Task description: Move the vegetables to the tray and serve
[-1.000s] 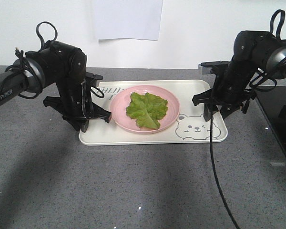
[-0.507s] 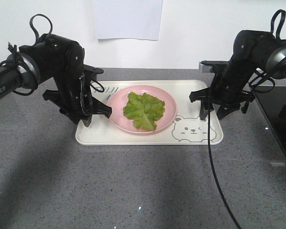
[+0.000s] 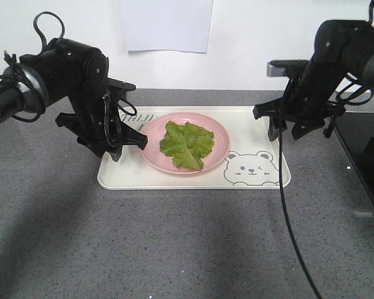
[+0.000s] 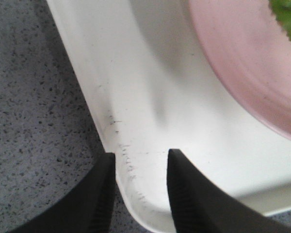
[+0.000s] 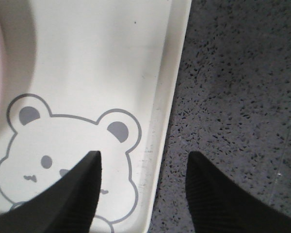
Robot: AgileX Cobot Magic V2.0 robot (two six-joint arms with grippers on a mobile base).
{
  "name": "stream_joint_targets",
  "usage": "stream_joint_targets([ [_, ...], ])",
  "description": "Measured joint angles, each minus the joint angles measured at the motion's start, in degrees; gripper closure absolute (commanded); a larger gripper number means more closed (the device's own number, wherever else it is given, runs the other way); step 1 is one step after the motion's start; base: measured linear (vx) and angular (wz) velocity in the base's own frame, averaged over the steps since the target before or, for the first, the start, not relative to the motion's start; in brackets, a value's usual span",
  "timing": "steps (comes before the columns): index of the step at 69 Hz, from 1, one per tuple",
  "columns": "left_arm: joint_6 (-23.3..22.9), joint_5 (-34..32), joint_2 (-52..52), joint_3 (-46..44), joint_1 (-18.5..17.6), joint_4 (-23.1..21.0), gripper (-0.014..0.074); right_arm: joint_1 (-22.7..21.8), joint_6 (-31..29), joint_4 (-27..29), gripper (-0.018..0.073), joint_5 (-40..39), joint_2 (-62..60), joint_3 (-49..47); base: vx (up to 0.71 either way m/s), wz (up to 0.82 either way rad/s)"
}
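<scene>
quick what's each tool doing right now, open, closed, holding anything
Left tool: fingers straddle the tray rim at its corner; whether it grips cannot be told.
Right tool: open, straddling the tray's other edge, holding nothing.

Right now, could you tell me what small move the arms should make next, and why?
Probably ease both pincers away. The lettuce lies on the pink plate on the tray; the left pincer straddles the tray's rim, and the right pincer hangs open above the opposite rim, gripping nothing.
</scene>
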Motion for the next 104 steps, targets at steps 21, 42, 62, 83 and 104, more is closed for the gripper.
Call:
stream_joint_targets([
  [21,0.0,0.0,-5.3,0.0,-0.3,-0.1,0.0432,0.0,-6.1,5.7,0.0559,-0.4,-8.2,0.0,0.00,0.00],
  [42,0.7,-1.9,-19.6,0.0,-0.4,-2.2,0.0599,0.0,-17.7,17.3,0.0566,-4.0,-20.0,0.0,0.00,0.00],
  [62,4.6,-9.4,-38.5,3.6,-0.4,-4.1,0.0603,0.0,-27.8,22.6,0.0565,-9.3,-36.7,5.3,0.00,0.00],
  [83,7.6,-27.8,-62.3,41.0,-0.4,-4.1,0.0603,0.0,-39.4,26.6,0.0565,-30.9,-66.4,54.1,0.00,0.00],
  [104,7.4,-46.7,-78.7,80.0,-0.4,-4.6,0.0603,0.0,-40.3,26.9,0.0565,-48.8,-90.9,91.2,0.00,0.00],
])
